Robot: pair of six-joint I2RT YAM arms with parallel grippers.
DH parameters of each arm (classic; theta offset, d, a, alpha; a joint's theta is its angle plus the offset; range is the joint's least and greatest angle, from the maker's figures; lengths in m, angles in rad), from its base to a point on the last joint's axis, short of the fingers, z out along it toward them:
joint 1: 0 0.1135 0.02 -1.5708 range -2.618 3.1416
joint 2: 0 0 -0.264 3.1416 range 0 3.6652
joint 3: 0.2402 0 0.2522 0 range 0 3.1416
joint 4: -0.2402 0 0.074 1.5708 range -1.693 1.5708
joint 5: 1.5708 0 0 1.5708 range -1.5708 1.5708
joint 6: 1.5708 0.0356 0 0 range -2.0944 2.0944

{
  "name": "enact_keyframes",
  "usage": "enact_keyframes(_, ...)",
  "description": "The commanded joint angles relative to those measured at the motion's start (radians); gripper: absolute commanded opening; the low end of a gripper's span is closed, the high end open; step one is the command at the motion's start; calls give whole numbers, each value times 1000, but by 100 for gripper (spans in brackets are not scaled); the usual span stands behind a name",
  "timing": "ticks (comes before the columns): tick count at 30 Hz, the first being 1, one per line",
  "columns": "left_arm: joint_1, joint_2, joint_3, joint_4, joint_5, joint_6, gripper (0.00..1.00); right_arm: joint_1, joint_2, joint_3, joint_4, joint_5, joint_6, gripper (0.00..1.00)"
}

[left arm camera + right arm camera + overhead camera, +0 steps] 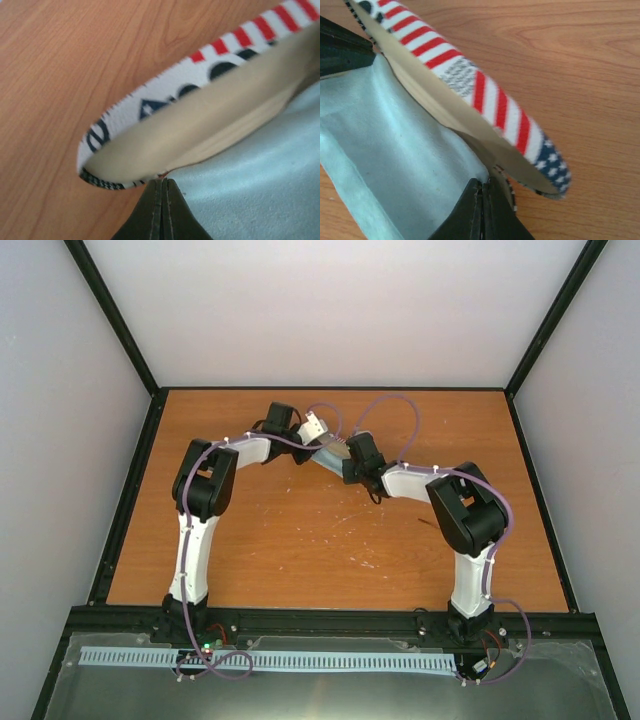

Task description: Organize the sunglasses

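Observation:
The sunglasses are hidden in every view. The oval flag-patterned case [314, 427] stands open at the back middle of the table, its beige lining [200, 125] showing. A light blue cloth [328, 456] hangs stretched between my two grippers, right beside the case. In the left wrist view the left gripper [163, 182] is shut, pinching the cloth [250, 190] at its edge beside the case rim [100, 177]. My right gripper [482, 186] is also shut, on the cloth's [395, 150] opposite edge, beneath the striped lid [490, 105].
Bare wooden tabletop [300, 540] surrounds the case. A black frame [130, 490] borders the table, with white walls behind. The left gripper's dark body [340, 50] shows at the top left of the right wrist view, close across the cloth.

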State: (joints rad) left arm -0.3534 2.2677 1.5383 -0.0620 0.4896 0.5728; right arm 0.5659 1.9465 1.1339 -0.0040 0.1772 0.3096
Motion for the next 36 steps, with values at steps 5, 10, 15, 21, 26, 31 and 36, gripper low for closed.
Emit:
enact_keyframes(5, 8, 93, 122, -73, -18, 51, 1, 9, 39, 0, 3, 123, 81, 3)
enact_keyframes(10, 8, 94, 132, -83, -30, 60, 1, 9, 71, 17, -7, 97, 86, 3)
enact_keyframes(15, 8, 87, 124, -87, -46, 62, 8, 9, 95, 40, -33, 81, 79, 3)
enact_keyframes(21, 8, 72, 102, -75, -62, 55, 28, 9, 82, 38, -35, 95, 79, 15)
enact_keyframes(26, 8, 30, 43, -38, -70, 48, 44, 9, 66, 28, -40, 111, 79, 17)
enact_keyframes(31, 8, -27, -25, -9, -62, 25, 53, 10, 48, 13, -41, 132, 76, 24)
enact_keyframes(36, 8, -84, -96, 19, -61, 7, 87, 9, 44, 13, -48, 144, 69, 27)
